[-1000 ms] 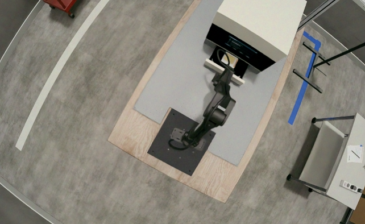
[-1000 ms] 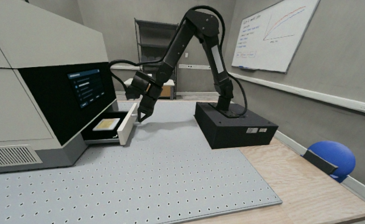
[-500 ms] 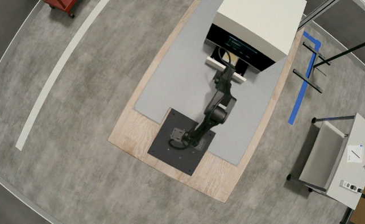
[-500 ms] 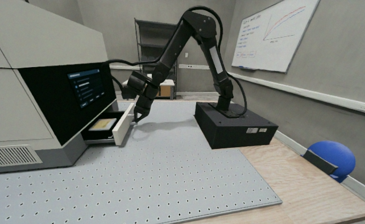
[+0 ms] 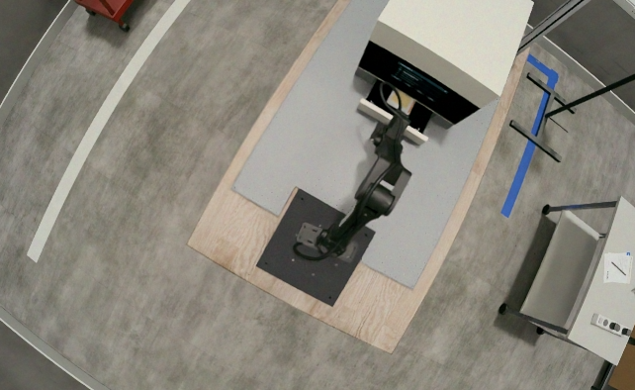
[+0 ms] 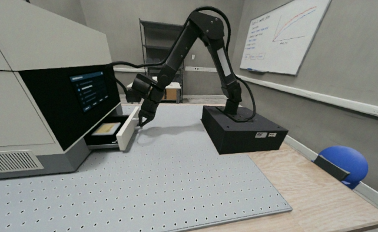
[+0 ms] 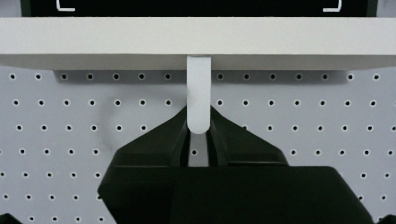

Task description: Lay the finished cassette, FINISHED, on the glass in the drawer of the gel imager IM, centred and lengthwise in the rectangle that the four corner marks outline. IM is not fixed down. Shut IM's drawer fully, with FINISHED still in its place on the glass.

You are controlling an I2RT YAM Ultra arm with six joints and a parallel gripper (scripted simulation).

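The gel imager IM (image 6: 39, 76) is a large cream box with a dark front and a lit screen. It also shows in the overhead view (image 5: 446, 40). Its drawer (image 6: 114, 133) stands partly open, with a white front panel (image 6: 128, 128). The yellowish cassette FINISHED (image 6: 106, 128) lies on the dark glass inside the drawer. It shows in the overhead view (image 5: 401, 100) partly hidden by the arm. My gripper (image 7: 198, 111) is shut on the white drawer handle (image 7: 199, 92), a thin tab that sticks out from the panel (image 7: 198, 42). Two white corner marks (image 7: 65, 6) show at the top of the wrist view.
The imager stands on a grey perforated mat (image 6: 148, 182) over a wooden table. The arm's black base block (image 6: 242, 129) sits to the right of the drawer. A blue chair (image 6: 345, 165) stands past the table's right edge.
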